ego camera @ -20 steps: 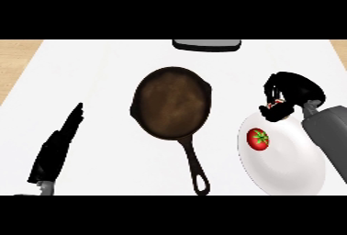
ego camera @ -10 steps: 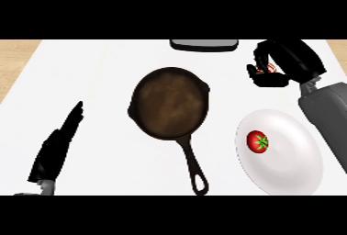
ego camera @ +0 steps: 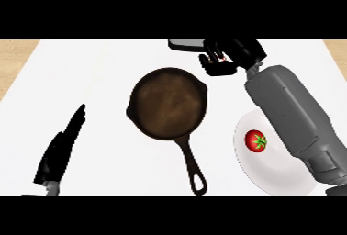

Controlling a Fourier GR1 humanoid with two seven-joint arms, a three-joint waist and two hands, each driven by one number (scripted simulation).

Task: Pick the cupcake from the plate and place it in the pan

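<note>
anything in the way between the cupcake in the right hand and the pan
Nothing visible does. The right hand, curled round the cupcake, hangs just past the pan at its far right; only counter lies between.

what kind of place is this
Most likely a kitchen counter: a dark frying pan lies on the white countertop, and beside it a white plate holds a tomato.

No text, label, brand, number or sign can be read anywhere on the counter.
</note>
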